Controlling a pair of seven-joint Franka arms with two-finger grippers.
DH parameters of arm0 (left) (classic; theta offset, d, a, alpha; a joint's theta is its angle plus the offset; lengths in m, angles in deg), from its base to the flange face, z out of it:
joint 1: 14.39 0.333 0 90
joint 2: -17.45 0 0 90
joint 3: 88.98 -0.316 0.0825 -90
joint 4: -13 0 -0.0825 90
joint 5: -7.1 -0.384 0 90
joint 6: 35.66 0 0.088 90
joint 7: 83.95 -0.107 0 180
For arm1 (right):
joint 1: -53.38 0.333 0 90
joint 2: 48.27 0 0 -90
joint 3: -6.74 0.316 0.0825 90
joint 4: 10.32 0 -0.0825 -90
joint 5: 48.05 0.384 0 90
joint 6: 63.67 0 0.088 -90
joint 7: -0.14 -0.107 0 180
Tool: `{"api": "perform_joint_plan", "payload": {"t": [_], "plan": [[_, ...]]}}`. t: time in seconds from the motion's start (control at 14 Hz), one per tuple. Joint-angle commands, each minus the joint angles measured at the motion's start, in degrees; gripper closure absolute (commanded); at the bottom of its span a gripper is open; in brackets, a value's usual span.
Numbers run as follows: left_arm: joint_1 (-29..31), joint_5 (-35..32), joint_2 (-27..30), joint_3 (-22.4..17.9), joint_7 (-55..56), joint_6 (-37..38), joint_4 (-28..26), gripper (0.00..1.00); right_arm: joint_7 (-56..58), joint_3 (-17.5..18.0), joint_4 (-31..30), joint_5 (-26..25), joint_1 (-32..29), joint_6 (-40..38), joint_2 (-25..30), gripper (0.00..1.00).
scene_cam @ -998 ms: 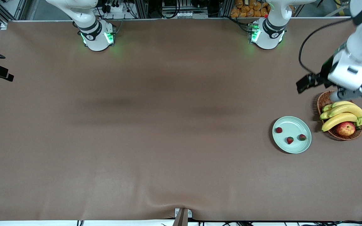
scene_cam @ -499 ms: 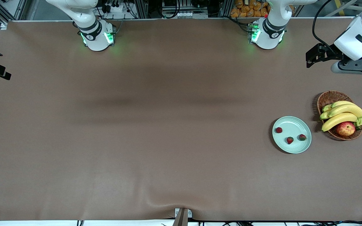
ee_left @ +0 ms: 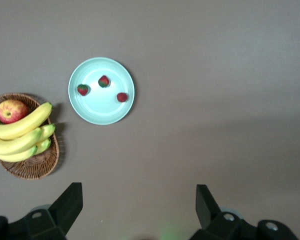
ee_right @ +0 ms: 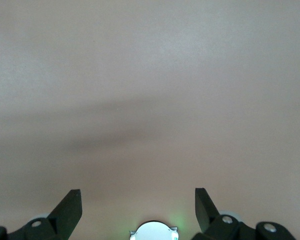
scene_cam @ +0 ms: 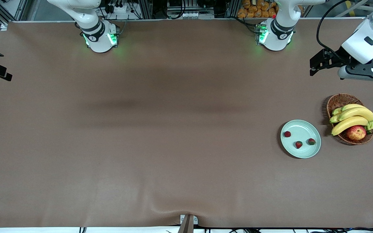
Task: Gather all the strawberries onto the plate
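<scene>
Left pincer (ee_left: 135, 212) hangs open and empty above the tabletop (scene_cam: 173, 129) near the basket (scene_cam: 337, 102); right pincer (ee_right: 137, 212), open, waits. All three strawberries (scene_cam: 299, 144) lie on the plate (scene_cam: 303, 127) beside the basket, so I think the arm should only retreat, well away from the plate.

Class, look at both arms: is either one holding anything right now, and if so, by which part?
Nothing is held. The left gripper hangs open and empty over the table; the right gripper is open and empty too. All three strawberries lie on the plate.

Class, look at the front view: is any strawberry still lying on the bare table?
No, all three strawberries lie on the plate.
</scene>
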Motion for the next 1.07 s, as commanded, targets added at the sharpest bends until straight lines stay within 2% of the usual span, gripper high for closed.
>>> {"api": "perform_joint_plan", "payload": {"t": [0.0, 1.0], "plan": [[0.0, 0.42, -0.05, -0.34, 1.5, -3.06, -0.6, 0.0, -0.49, -0.42, 0.61, -1.21, 0.76, -1.11, 0.45, 0.0], [-0.35, 0.59, -0.23, -0.08, 4.06, -3.42, -0.86, 0.0, -0.4, -0.51, 0.61, -1.21, 0.76, -1.03, 0.54, 0.0]]}}
